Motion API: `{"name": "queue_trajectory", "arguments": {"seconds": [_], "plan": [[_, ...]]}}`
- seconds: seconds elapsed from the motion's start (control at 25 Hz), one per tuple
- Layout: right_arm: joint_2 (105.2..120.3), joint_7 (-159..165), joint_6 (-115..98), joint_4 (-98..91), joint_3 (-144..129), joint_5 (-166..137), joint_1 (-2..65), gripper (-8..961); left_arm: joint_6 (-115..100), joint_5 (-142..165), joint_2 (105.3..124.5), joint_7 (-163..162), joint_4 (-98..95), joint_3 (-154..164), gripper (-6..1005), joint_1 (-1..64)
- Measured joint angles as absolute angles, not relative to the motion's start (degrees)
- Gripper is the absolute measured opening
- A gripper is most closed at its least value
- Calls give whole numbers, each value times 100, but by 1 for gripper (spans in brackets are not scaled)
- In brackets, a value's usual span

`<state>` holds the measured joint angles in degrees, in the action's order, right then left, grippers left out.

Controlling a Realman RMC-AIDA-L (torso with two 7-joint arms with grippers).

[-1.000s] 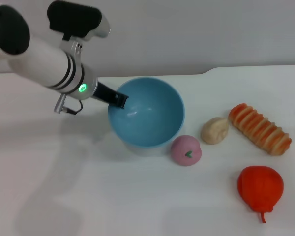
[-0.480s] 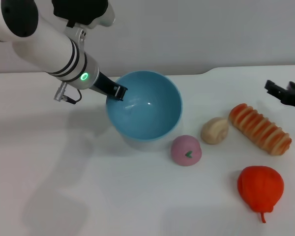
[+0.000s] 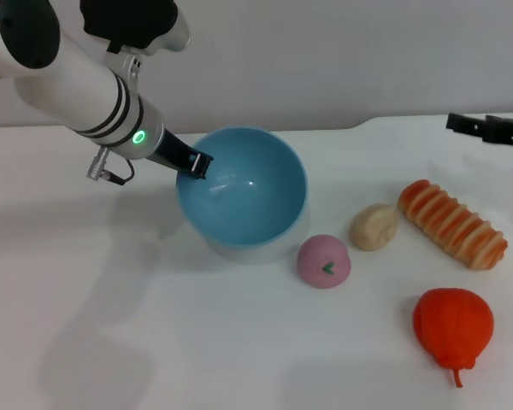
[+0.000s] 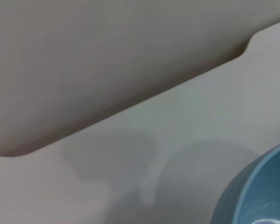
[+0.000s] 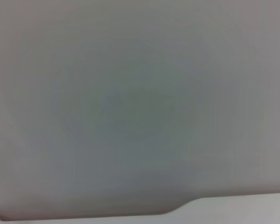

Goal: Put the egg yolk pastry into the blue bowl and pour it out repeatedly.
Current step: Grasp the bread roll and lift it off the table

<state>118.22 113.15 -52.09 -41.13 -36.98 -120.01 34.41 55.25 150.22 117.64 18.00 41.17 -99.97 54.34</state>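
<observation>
The left gripper is clenched on the blue bowl rim, tilting it. The egg yolk pastry lies on the table beyond the bowl, nearer the right gripper, whose fingers look parted. The left wrist view shows only the bowl's edge.

White table, notch in far edge; plain grey-white wall behind; soft shadows.
</observation>
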Motion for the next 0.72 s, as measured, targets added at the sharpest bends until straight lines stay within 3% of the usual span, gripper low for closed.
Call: {"name": "queue_trajectory", "arguments": {"seconds": [0.32, 0.72], "plan": [[11496, 13915, -6450, -4505, -3533, -14076, 4217, 721, 5453, 15021, 11764, 1801, 4094, -10002, -1, 5423], [11503, 14352, -6675, -4095, -3595, -14307, 4636, 720, 5441, 14979, 11784, 1802, 4095, -10002, 0, 5414]]}}
